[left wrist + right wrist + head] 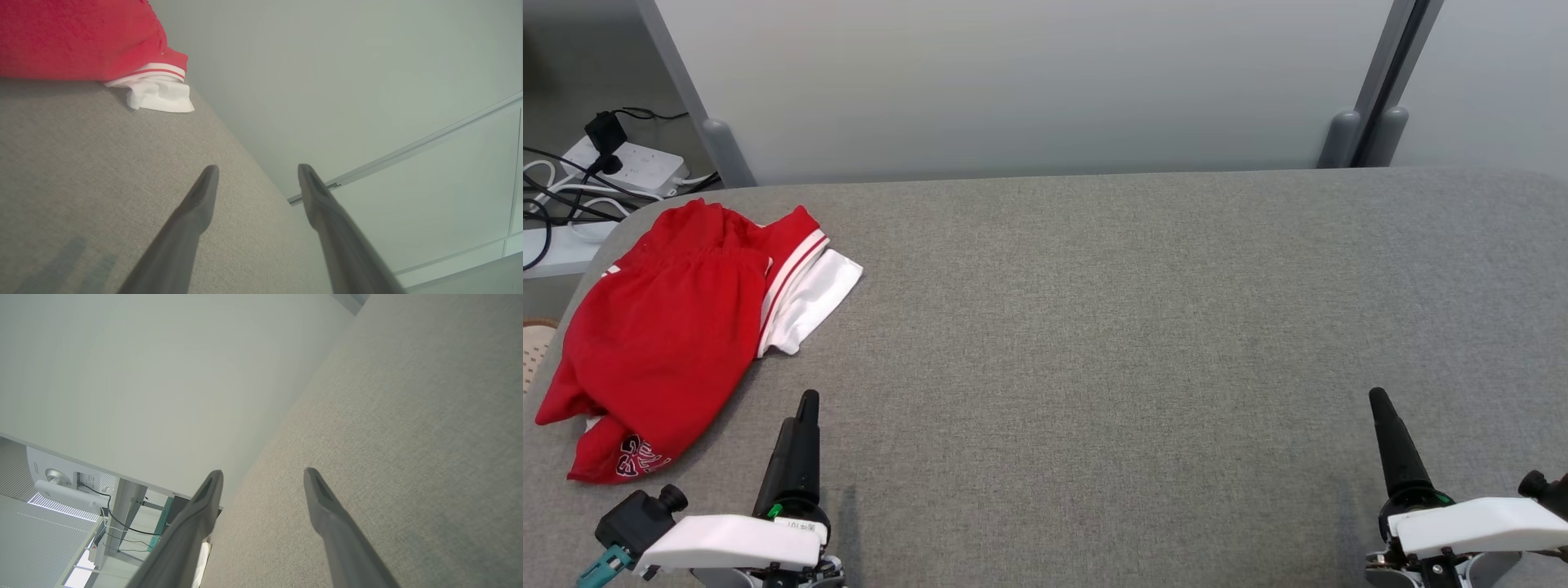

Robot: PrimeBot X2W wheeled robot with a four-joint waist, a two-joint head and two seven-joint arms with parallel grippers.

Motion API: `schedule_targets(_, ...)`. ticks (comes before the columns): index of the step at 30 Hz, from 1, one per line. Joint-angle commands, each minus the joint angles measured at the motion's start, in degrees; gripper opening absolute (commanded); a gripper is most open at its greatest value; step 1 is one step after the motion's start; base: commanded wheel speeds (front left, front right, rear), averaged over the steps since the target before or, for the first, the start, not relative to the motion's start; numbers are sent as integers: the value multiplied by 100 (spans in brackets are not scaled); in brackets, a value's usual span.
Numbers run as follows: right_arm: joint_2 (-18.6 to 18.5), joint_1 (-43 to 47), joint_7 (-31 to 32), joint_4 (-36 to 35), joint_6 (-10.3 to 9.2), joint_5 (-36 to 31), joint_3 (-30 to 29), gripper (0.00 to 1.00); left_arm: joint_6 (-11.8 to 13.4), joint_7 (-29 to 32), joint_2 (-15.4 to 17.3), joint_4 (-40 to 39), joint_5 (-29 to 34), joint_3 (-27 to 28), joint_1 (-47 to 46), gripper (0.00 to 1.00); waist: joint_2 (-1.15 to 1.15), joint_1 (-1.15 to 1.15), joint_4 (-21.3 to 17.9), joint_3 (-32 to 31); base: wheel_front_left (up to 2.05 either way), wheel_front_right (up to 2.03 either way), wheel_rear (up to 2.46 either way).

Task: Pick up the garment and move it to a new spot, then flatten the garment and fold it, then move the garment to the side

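A: Two Qs: grip state, and where's the garment (pixel 670 327)?
B: Both spread, released: left gripper (pixel 257 169), right gripper (pixel 263 473). Garment's bunched at table (pixel 1094 327) far-left corner, by the edge; power strip (pixel 629 163) w/ cables beyond. Open room to its right.

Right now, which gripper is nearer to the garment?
Left. The left gripper is open close beside the garment, at its near right edge, not touching it. The right gripper is open far across the table, on the opposite side.
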Motion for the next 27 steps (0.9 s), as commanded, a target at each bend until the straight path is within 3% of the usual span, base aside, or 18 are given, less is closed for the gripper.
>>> schedule_targets(1, -69, -264, -96, -224, 20, -152, 106, 100, -19, -66, 83, -199, 178, 47, -320, 100, 0, -1, -2, 2, 0, 0, 0)
schedule_targets(27, -175, -455, -522, -760, 30, -1790, 532, 100, 145, -493, 100, -511, 2001, -237, -634, 100, 0, -1, 5, 157, 0, 0, 0)
